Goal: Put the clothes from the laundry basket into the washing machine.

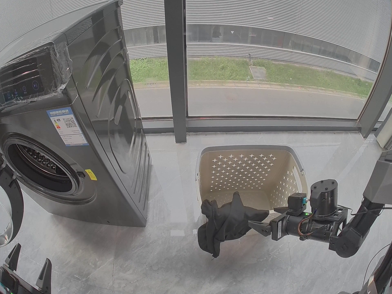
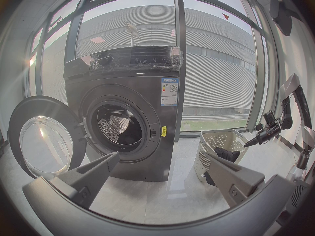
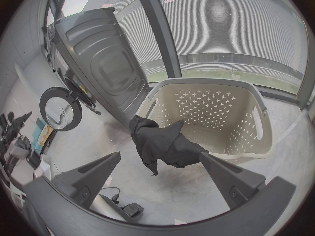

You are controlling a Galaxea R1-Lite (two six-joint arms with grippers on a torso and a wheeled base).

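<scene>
One garment [image 1: 226, 223] drapes the basket [image 1: 249, 147] rim; we see right hand [image 1: 263, 218] spread beside it, left hand [image 1: 32, 256] spread too

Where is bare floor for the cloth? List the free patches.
The floor between washer and basket is bare; so is the basket's bottom. Crowded: the basket's near rim, where the cloth hangs by the right tool.
</scene>
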